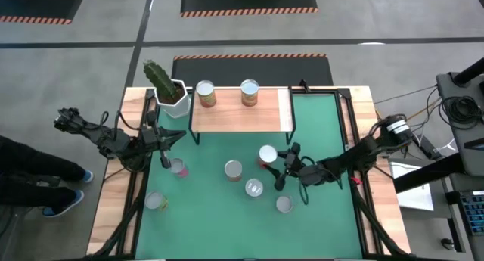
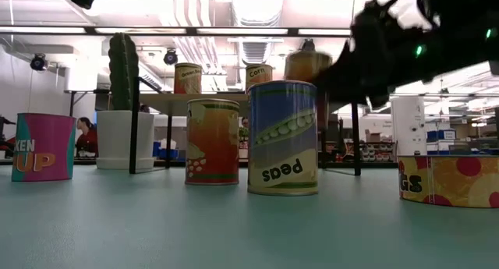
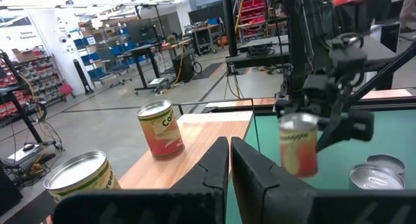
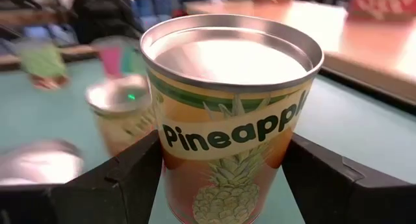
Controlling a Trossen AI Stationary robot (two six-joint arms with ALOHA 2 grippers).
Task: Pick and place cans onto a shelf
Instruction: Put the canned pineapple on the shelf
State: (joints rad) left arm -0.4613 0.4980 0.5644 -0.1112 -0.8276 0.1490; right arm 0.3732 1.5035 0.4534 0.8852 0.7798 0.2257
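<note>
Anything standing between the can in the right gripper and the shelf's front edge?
No. In the high view only bare green mat separates the pineapple can, held in the right gripper, from the shelf. The other loose cans sit nearer the table's front.

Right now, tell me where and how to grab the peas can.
Clamp the peas can across its round wall near mid-height. It stands upright, so a level grip can straddle it; probably come from the side away from the orange-labelled can close beside it.

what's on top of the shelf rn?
Two cans stand upright on the shelf at its back edge: one toward its left end, another near the middle. The label of the middle one reads Corn. Nothing shows under the board.
</note>
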